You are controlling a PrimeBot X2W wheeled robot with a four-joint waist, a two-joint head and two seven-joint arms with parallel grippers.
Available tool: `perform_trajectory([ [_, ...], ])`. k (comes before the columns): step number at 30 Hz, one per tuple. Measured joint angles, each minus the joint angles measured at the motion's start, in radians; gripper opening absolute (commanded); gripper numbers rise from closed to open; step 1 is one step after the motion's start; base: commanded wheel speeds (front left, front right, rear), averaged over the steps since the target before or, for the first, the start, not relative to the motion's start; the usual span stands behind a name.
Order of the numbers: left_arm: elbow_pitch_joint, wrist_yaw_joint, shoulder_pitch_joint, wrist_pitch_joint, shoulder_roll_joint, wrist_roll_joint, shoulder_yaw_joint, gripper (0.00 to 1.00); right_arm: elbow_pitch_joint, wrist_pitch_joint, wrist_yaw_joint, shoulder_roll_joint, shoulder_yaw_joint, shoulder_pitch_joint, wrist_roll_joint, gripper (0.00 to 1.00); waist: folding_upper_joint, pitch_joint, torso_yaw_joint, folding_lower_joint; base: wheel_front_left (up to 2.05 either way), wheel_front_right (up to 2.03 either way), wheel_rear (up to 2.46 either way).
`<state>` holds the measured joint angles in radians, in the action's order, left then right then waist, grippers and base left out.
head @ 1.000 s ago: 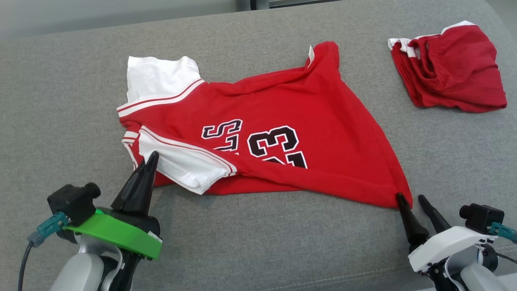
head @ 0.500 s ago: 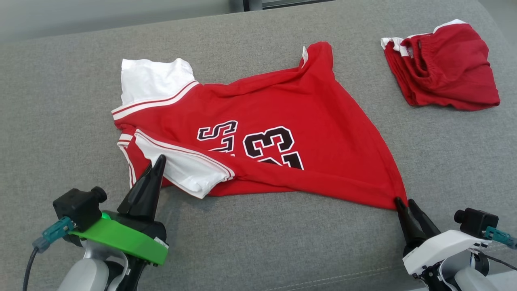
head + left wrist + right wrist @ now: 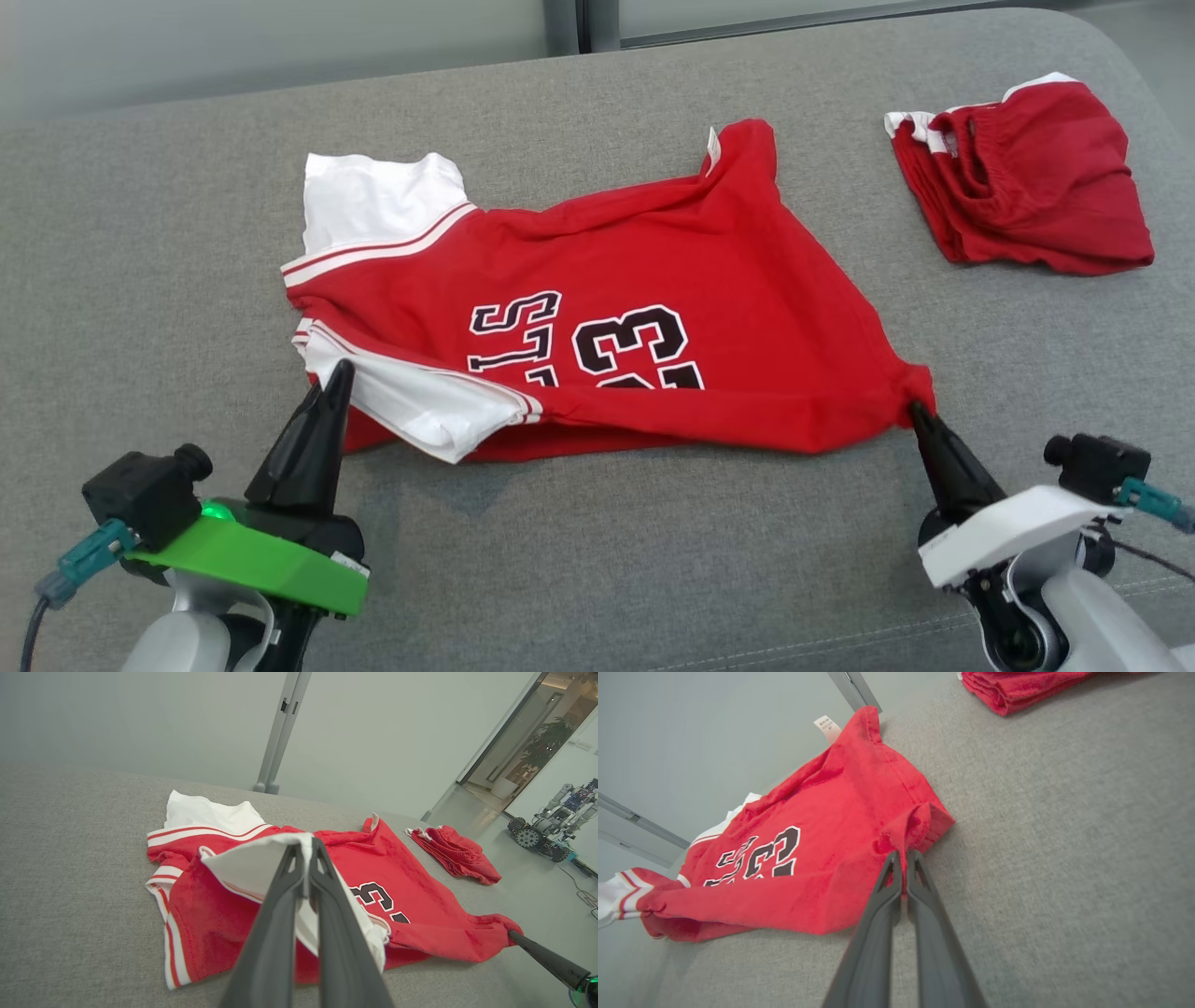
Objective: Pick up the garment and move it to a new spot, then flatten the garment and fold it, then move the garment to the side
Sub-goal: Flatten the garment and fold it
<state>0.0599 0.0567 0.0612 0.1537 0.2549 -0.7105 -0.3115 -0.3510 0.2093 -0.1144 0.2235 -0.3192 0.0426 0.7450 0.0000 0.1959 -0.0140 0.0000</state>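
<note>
- The red jersey (image 3: 653, 280) lies rumpled across the middle of the grey cushion (image 3: 597, 560). Its printed side faces up, with a black-and-white "23" (image 3: 635, 341) showing.
- Its near hem corner (image 3: 910, 392) is bunched up toward the cushion's right side. A small white label (image 3: 712, 149) stands at the far hem corner.
- The far sleeve (image 3: 373, 196), white, lies flat toward the cushion's far left. The near sleeve (image 3: 420, 411), also white, is folded over the red cloth toward the cushion's near left.
- The left gripper (image 3: 306, 851), over the cushion's near left, has its fingers pressed together on the edge of the near sleeve, which is lifted a little off the red cloth.
- The right gripper (image 3: 901, 856), over the cushion's near right, is clamped tight on the bunched near hem corner.
- A folded pile of red shorts (image 3: 1036, 177) sits at the cushion's far right, well apart from the jersey.
</note>
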Motion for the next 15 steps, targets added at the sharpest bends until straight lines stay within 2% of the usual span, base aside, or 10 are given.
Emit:
perform_trajectory([
  [6, 0.052, 0.0, 0.006, 0.041, -0.008, -0.023, 0.055, 0.0, 0.148, 0.029, -0.008, 0.012, 0.032, 0.087, 0.005, 0.0, 0.0, -0.029, -0.01, 0.0, 0.0, 0.0, 0.0],
  [15, 0.242, 0.008, 0.137, 0.093, -0.017, -0.033, 0.177, 0.0, 0.488, 0.045, -0.008, 0.029, 0.033, 0.199, 0.062, 0.0, 0.0, -0.101, -0.024, 0.0, 0.0, 0.0, 0.0],
])
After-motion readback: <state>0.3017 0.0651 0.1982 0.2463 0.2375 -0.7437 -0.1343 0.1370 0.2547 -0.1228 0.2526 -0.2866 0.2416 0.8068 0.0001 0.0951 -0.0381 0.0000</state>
